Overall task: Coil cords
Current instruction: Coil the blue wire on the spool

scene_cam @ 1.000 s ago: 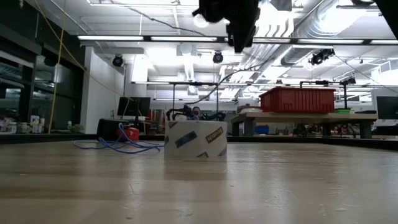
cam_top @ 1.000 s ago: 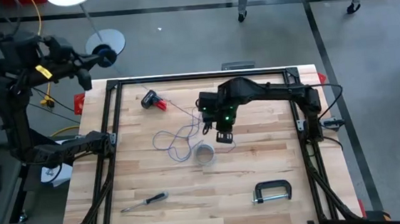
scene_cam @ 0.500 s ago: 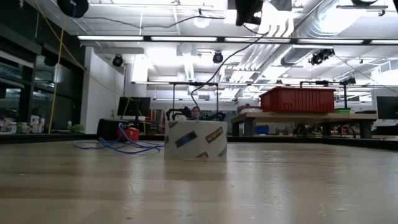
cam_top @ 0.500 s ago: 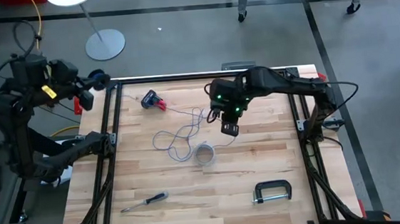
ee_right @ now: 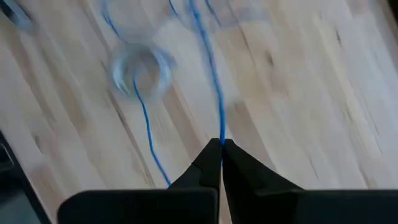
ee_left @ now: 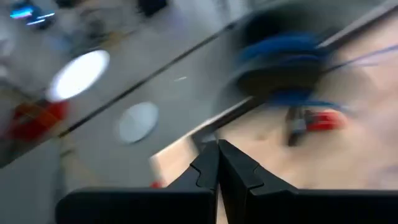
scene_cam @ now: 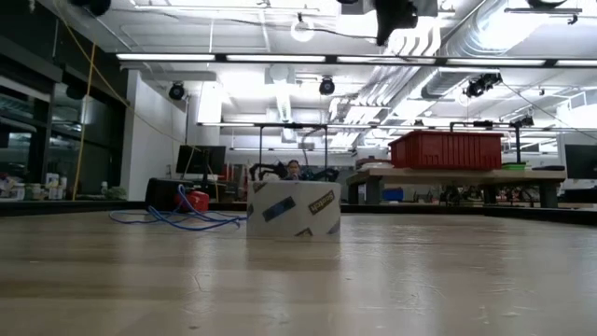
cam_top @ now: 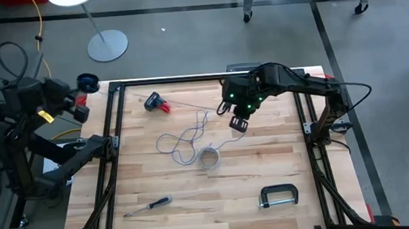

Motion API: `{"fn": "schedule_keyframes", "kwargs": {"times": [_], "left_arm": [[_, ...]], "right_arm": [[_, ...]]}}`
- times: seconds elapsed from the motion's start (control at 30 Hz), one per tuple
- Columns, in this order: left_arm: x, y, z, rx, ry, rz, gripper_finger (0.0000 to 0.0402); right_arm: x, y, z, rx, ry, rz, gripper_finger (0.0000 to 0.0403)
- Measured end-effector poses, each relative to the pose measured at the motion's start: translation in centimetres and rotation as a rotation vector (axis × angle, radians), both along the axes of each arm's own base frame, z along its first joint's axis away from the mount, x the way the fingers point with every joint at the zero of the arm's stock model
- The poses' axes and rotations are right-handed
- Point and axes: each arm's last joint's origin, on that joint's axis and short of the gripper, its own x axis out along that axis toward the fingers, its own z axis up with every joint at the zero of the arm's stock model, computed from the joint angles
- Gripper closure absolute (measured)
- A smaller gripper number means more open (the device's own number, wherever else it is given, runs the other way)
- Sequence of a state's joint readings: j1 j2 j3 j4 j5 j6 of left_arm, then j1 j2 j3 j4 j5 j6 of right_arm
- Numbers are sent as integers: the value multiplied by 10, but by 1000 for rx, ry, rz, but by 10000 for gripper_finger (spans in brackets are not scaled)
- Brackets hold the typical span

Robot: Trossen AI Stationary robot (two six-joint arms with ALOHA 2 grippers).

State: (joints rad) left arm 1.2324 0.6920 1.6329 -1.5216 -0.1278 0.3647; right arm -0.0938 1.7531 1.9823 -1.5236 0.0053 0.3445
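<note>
Blue cord point(ee_right: 214, 106) ran straight out from the pinched tips of the right gripper point(ee_right: 221, 144), so that gripper was shut on it, raised above the far right part of the wooden counter point(cam_top: 267, 164). From the right gripper point(cam_top: 238, 122) in the high view, the slack lay toward the counter's middle and left: a loose tangle of loops point(cam_top: 181, 142), blue and pale grey mixed, sprawled flat between the red-and-black tool point(cam_top: 157, 103) at the far left and the tape roll point(cam_top: 209, 158). Long axis of the mess ran roughly diagonal, from far right to near left. The right arm was clearly the nearer one; my read is any gathering pull goes from its side. The left gripper point(ee_left: 217, 149) was closed with nothing visible between its tips, hanging off the counter's far left corner beside a blue spool point(cam_top: 87, 83); too blurred to say whether the cord joined that spool. Low view: the tape roll point(scene_cam: 293, 208) stood upright with the blue loops point(scene_cam: 177, 217) lying flat just left of it. The roll carried printed patches, but no lettering was legible. A screwdriver point(cam_top: 147, 205) and a clamp point(cam_top: 278, 195) sat well apart near the front edge.
</note>
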Motion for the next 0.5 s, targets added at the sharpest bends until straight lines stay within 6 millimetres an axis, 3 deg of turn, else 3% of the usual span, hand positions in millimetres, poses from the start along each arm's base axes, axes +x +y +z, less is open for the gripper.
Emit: {"fn": "schedule_keyframes", "kwargs": {"times": [0.2,0.5], "left_arm": [[0,-1,3,33,-45,-12,401],[10,-2,6,-53,-354,-210,401]], "right_arm": [[4,-2,1,-9,-46,3,403],[8,-3,3,66,-101,20,403]]}}
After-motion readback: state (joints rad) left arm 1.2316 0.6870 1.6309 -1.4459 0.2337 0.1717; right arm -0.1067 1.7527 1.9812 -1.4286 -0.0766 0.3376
